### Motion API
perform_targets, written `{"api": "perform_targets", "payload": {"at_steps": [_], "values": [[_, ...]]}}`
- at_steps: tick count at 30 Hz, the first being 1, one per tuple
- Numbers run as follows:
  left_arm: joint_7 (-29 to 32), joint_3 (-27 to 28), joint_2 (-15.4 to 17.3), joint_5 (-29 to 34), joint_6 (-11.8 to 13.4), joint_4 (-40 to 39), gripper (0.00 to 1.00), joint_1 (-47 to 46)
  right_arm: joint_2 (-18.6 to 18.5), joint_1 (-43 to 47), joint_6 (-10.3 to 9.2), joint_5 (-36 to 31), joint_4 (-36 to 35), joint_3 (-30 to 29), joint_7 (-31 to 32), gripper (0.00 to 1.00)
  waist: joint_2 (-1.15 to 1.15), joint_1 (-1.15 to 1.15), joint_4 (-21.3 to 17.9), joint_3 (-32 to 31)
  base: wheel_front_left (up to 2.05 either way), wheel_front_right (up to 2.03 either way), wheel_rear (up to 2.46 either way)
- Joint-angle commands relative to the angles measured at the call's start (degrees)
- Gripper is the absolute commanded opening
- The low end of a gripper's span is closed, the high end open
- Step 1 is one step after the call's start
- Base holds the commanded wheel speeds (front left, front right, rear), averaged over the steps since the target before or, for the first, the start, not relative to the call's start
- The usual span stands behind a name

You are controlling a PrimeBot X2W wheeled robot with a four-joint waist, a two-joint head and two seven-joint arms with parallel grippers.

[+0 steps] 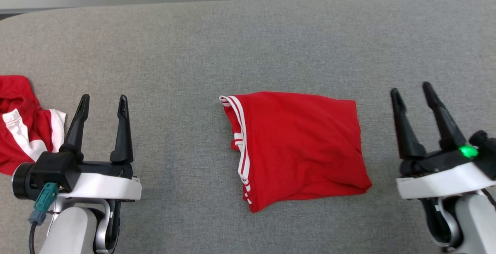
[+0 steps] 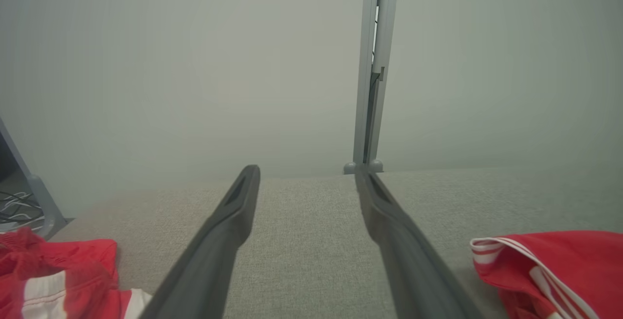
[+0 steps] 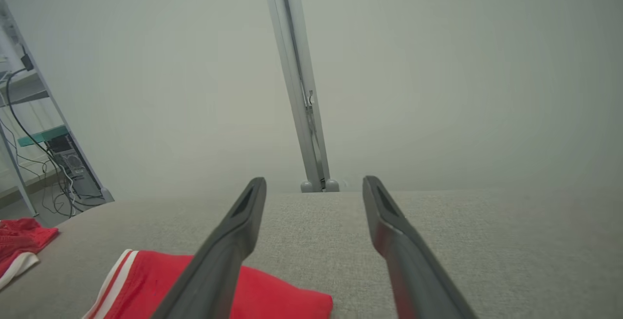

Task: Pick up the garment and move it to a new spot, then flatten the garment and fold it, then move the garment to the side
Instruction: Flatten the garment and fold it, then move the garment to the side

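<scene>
**Asker:** Where is the garment?

**Me:** The garment (image 1: 298,145) lies in the middle of the grey table (image 1: 248,37), between my two grippers and touching neither. It is a compact, roughly square red packet. I judge the folding done and the move to the side not yet begun.

**Asker:** Why does it sit like that?

**Me:** The layers are stacked. The white-striped edges are gathered on the side nearer my left gripper (image 1: 104,98), and the opposite side is plain red with a rounded lower corner. The cloth looks thin and soft, with shallow creases across the top. I expect it would sag open if lifted by one corner, so it will likely need a grip through all the layers.

**Asker:** And your fingers?

**Me:** Both pairs are spread wide with nothing between them. The left pair hovers over bare table, well apart from the packet. My right gripper (image 1: 410,88) is near the packet's plain edge. All four fingers are long, dark and tapered, pointing toward the table's far side.

**Asker:** And the surface?

**Me:** It is a woven, felt-like grey covering, matte and flat. I'd guess it would drag on the cloth if I slid the packet.

**Asker:** What is the red heap on the left?

**Me:** That is a second garment (image 1: 23,126), crumpled, with broad white bands, at the table's left edge just beside my left gripper. It may mark the side meant for the folded one, but I cannot be sure.
</scene>
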Motion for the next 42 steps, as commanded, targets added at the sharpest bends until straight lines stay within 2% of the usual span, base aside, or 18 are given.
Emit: {"api": "perform_targets", "payload": {"at_steps": [1,8,23,28,33,38,42], "values": [[-0.22,0.48,0.36,0.09,0.15,-0.21,1.00,0.68,-0.80,1.26,0.03,-0.87,-0.29,-1.40,0.52,1.00,0.00,0.00,-0.45,-0.76,0.00,0.00,0.00],[-0.22,1.10,0.67,-0.11,-0.69,-0.24,1.00,2.32,-2.53,5.81,0.03,-2.90,-0.07,-6.61,2.87,1.00,0.00,0.00,-0.95,-2.57,0.00,0.00,0.00],[-0.20,1.52,1.90,0.01,-2.06,0.08,1.00,3.70,-2.08,7.85,0.03,-1.46,0.83,-6.51,4.66,1.00,0.00,0.00,-0.22,-3.93,0.00,0.00,0.00],[-0.21,0.54,1.34,0.51,-2.06,-0.04,1.00,2.49,-3.54,5.79,0.03,-0.03,4.50,-3.80,6.62,1.00,0.00,0.00,2.16,-3.03,0.00,0.00,0.00],[-0.21,-0.41,0.28,0.92,-2.30,0.09,1.00,1.68,-4.65,2.41,0.03,2.38,11.48,0.55,7.47,1.00,0.00,0.00,5.17,-2.00,0.00,0.00,0.00],[-0.21,-1.31,-0.85,1.35,-2.69,0.13,1.00,1.08,-4.25,-1.01,0.03,5.63,19.23,5.66,8.44,1.00,0.00,0.00,7.53,-0.93,0.00,0.00,0.00],[-0.21,-1.01,-1.29,1.67,-2.89,-0.13,1.00,0.74,-4.21,-1.86,0.03,9.08,22.47,10.20,9.55,1.00,0.00,0.00,8.87,-0.53,0.00,0.00,0.00]]}}
